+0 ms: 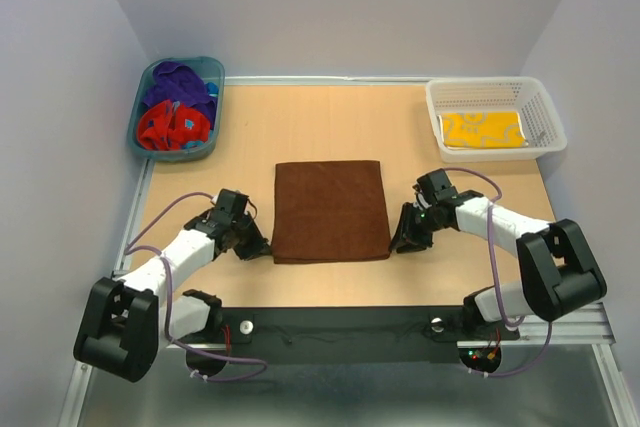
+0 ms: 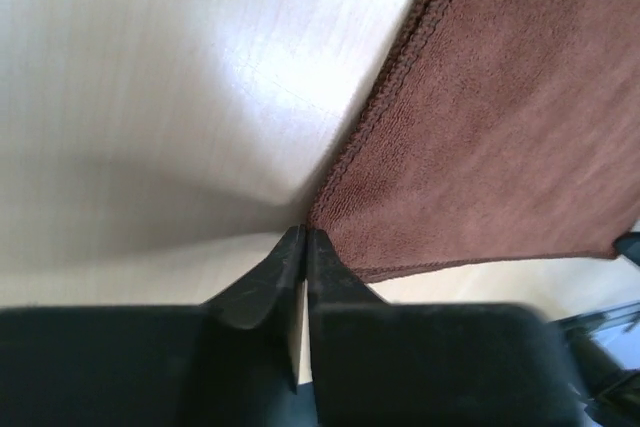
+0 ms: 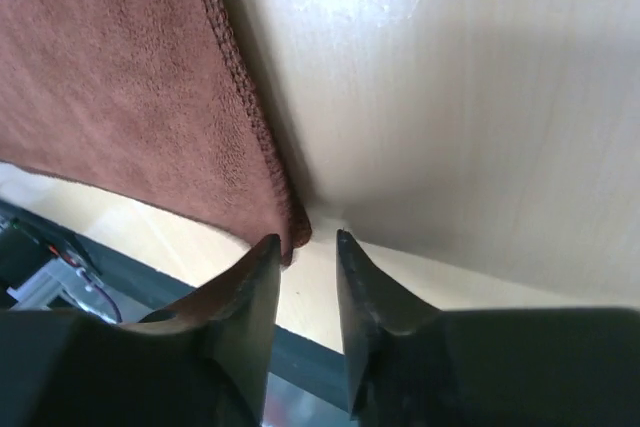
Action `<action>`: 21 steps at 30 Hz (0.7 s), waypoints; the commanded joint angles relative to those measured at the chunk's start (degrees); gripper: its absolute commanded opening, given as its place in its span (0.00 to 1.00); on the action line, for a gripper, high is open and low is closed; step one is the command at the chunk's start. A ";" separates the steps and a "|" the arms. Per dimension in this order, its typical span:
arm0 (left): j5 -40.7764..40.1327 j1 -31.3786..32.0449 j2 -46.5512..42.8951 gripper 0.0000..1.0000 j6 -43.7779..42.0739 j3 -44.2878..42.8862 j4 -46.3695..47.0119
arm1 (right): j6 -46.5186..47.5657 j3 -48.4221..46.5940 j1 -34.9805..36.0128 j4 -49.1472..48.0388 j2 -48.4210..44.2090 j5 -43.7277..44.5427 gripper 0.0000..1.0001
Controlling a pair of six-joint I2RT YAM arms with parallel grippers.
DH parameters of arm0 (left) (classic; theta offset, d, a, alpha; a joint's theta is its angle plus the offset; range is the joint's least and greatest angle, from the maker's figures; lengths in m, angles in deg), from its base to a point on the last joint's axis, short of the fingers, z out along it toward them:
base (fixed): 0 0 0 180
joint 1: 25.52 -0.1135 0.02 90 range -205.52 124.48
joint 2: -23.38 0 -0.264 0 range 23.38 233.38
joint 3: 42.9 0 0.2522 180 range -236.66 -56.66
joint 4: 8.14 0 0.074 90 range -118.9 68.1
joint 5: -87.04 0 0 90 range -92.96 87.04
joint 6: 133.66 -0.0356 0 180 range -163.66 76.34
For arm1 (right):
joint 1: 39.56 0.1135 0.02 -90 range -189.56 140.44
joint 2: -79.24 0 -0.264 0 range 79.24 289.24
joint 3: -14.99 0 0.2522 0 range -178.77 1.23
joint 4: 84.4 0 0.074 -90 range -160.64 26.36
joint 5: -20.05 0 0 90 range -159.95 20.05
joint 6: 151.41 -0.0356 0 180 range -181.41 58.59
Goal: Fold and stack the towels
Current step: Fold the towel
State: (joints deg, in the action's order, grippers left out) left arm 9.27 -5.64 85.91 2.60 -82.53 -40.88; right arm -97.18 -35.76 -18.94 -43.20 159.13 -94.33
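A brown towel lies flat in the middle of the table. My left gripper is at its near left corner. In the left wrist view its jaws are pressed together to a hairline slit, with the brown towel corner touching the tips and no cloth visible between them. My right gripper is at the near right corner. Its jaws stand apart, and the towel corner lies loose against the left fingertip. Purple and red towels fill the teal tub. A yellow towel lies in the white basket.
The teal tub stands at the back left corner and the white basket at the back right. Bare wood table lies between them and the brown towel. A black rail runs along the near edge. White walls close in three sides.
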 commanded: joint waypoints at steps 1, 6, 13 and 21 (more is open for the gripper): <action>-1.32 0.25 -1.61 0.24 0.59 -0.94 -2.63 | 1.23 -1.41 0.12 0.77 -2.72 2.49 0.41; -3.52 0.25 -9.86 0.51 1.99 -2.08 -7.98 | 3.24 -7.19 0.12 6.20 -6.15 3.98 0.55; -6.25 0.60 -11.99 0.60 0.33 -9.54 -10.47 | 4.92 -14.50 1.35 7.02 -6.25 2.50 0.43; -2.04 5.69 5.12 0.26 -2.40 -14.21 0.87 | 0.88 -11.36 5.92 -2.12 2.01 2.32 0.31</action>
State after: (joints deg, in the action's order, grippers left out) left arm 5.14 -1.86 85.36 1.90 -95.71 -44.22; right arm -93.97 -49.49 -13.89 -39.90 158.52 -92.01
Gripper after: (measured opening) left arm 0.307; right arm 0.315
